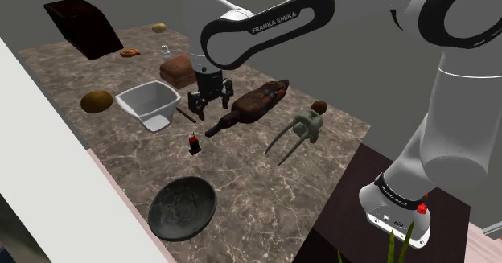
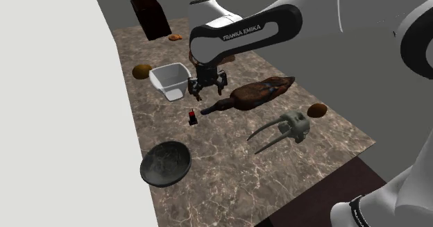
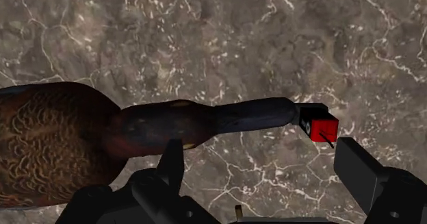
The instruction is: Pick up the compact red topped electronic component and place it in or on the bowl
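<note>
One small black electronic component with a red top (image 1: 194, 145) (image 2: 192, 116) (image 3: 320, 125) stands upright on the brown marbled tabletop (image 1: 265, 181) (image 2: 229, 170), just beside the narrow head end of a dark brown, feather-patterned duck-shaped figure (image 1: 257, 104) (image 2: 257, 94) (image 3: 61, 140). In the shoulder view it sits between the all-black two-finger gripper (image 1: 211, 104) (image 2: 208, 88) (image 3: 267, 159) farther away and a dark, round, shallow bowl (image 1: 183, 207) (image 2: 166, 163) nearer the camera, well apart from the bowl. The gripper hangs above the table over the duck's long neck, pointing down, its jaws spread wide and pinching nothing. In the wrist view the component lies just beyond one black fingertip (image 3: 357, 162), outside the gap between the fingers. On the shoulder view's left of the gripper rests a white, square-rimmed basin (image 1: 129, 100) (image 2: 161, 73), near but not touching the hand. To the shoulder view's right lies a pale grey skull with two long curved tusks (image 1: 304, 128) (image 2: 297, 125).
</note>
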